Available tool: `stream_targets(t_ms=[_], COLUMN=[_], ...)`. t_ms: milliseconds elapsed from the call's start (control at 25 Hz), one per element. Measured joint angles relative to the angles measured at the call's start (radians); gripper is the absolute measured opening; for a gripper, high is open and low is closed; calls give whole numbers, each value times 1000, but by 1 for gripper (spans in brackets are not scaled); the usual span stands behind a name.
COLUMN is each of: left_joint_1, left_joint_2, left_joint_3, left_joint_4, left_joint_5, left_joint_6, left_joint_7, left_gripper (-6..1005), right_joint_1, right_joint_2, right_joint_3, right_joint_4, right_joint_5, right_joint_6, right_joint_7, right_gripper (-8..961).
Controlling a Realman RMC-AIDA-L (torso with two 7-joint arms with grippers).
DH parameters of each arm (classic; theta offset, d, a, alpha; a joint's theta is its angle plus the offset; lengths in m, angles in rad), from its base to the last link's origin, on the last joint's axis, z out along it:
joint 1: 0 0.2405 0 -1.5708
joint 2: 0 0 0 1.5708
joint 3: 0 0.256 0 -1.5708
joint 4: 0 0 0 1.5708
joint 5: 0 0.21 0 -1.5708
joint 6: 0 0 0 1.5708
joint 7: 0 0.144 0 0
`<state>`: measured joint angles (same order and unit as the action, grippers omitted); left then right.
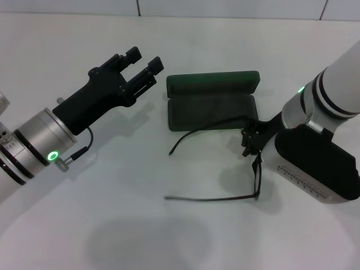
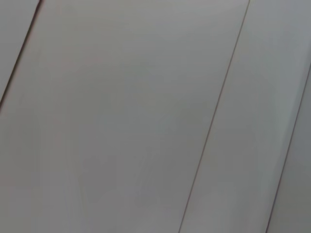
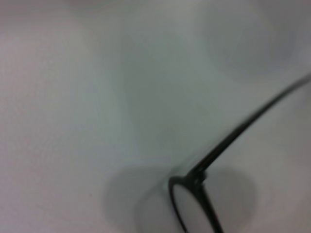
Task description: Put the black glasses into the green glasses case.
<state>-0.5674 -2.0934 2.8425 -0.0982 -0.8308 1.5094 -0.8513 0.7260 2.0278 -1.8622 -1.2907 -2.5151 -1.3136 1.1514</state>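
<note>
No readable writing or brand marks anywhere we can see; the case lid shows none from the head view.

The green glasses case [image 1: 212, 100] lies open on the white tabletop [image 1: 169, 236], long axis running left-right across the head view. Its lid stands up along the far edge, and the dark lined tray faces up on the near side.

The black glasses [image 1: 225, 160] sit just in front of the case's right end, unfolded. The front frame is at the right, edge-on between the closing fingers, running roughly near-far. Both temple arms point toward the robot's left: the far one arcs across the near edge of the case tray and drops to the tabletop; the near one runs almost straight left, low over the tabletop. So the glasses' long axis is roughly parallel to the case's.

The right pincer [image 1: 254, 142] is closing on the glasses at the frame, near the case's right front corner. The right wrist view shows one lens rim and temple hinge [image 3: 194, 194] close up, over its shadow on the tabletop.

The left pincer [image 1: 142, 66] hovers to the left of the case, fingers apart, holding nothing, pointing toward the far right. The left wrist view shows only pale panelled surface.
</note>
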Motion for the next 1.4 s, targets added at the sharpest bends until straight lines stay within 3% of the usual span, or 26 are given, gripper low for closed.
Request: stream_targets(t_ms=[120,440,600,760,920,960,1080,1240,1400], left_joint_1=[0,-1,1,6,2,-2,-26,-85,-127], left_joint_2=[1,2,4,10,32,39,52,46,37], left_joint_3=[0,0,1,1,2,1,1,2,2], left_joint_4=[0,0,1,-8,-32,-31,-19,-23,-34], left_joint_5=[0,1,4,47,106,113,125,195,215], left_joint_6=[0,8,48,216,442,482,518,517,502], left_joint_7=[0,-10,-36,-50,-62,-72,-113,-133,-161], left_gripper=[651,650,650,650,649,649,649,648,648], right_joint_1=[1,-17,-83,-169,-291,-344,-378,-407,-390], right_joint_2=[0,-2,-3,-3,-1,0,0,-2,-2], right_joint_3=[10,99,173,272,385,429,456,466,447], right_joint_4=[-7,-58,-135,-215,-243,-193,-117,108,333], right_joint_5=[1,6,19,115,345,502,634,942,1232], right_joint_6=[-15,-93,-100,-97,-60,-21,13,83,70], right_joint_7=[19,46,47,11,-96,-176,-244,-438,-644], right_gripper=[214,144,118,119,120,120,120,121,122])
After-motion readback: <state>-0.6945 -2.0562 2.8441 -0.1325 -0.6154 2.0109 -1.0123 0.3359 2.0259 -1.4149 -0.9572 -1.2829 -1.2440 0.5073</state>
